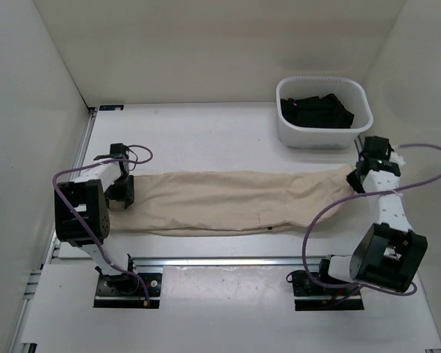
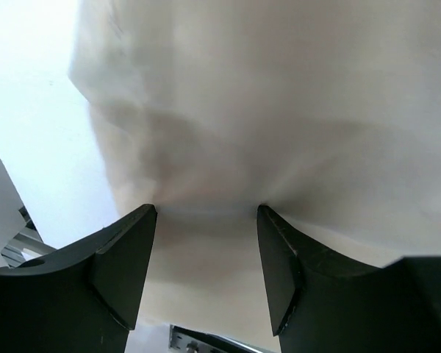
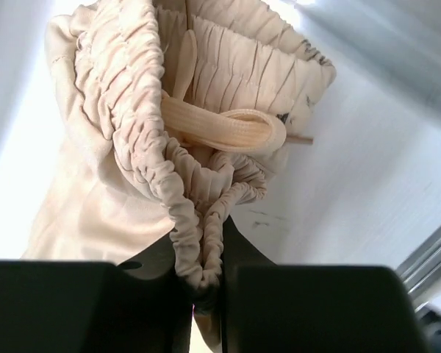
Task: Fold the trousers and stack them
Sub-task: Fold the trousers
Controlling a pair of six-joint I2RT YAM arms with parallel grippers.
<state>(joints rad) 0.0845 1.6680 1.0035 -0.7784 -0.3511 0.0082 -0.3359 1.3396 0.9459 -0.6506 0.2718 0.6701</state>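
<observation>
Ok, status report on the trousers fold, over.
Right tool shut on trousers at waistband. Left tool open over the other end. Laid out long, folded in half lengthwise. Basket with black garment stands clear.

Walled in on three sides by plain off-white panels: back wall, left wall, right wall. White table below, softly and evenly lit. Aluminium rail along the near edge.

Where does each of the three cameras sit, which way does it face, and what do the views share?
Top external: above and behind, looking down on table, left gripper, right gripper, trousers, basket.
Left wrist: on that arm, facing down between its open fingers onto the trousers.
Right wrist: on that arm, facing its fingers clamped on the waistband.
Shared: all three show the trousers.
</observation>
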